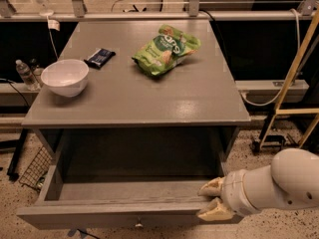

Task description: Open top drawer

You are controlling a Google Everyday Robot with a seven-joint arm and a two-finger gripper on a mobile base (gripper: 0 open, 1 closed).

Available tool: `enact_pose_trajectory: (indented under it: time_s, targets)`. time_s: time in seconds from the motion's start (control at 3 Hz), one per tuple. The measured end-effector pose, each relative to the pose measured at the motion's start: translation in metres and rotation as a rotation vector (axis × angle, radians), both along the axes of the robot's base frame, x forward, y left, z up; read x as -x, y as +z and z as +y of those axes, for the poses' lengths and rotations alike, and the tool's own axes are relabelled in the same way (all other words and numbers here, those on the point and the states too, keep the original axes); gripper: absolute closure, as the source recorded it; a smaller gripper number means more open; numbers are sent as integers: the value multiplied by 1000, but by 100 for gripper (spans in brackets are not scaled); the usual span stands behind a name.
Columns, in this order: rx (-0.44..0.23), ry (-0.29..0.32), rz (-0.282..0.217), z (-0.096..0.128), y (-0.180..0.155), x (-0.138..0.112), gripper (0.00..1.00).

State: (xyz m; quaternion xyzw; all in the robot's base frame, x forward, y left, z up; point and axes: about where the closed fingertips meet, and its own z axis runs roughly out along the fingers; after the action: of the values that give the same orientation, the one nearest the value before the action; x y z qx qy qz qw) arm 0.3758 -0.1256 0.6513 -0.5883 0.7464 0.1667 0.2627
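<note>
The top drawer (pixel 89 214) of the grey cabinet is pulled far out toward me, and its inside looks empty. Its small round metal knob (pixel 139 224) shows at the bottom edge of the front. My gripper (pixel 209 201), on a white arm from the lower right, is at the right end of the drawer's front edge. Its cream fingertips (pixel 211 186) lie against the drawer's front rim, one over and one under.
On the grey cabinet top (pixel 199 98) stand a white bowl (pixel 65 76) at left, a dark snack packet (pixel 99 57) behind it and a green chip bag (pixel 166 50) at the back middle. A yellow frame (pixel 294 78) stands to the right, a wire basket (pixel 34 169) low left.
</note>
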Motion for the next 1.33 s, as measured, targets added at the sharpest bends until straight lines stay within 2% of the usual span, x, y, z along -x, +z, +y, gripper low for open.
enact_pose_trajectory:
  time_s: [0.67,1.0,1.33]
  targets:
    - [4,4,-3,1,2,1,6]
    - [5,6,-4,2,2,1,0]
    - [-3,14,-12,2,5,1,0]
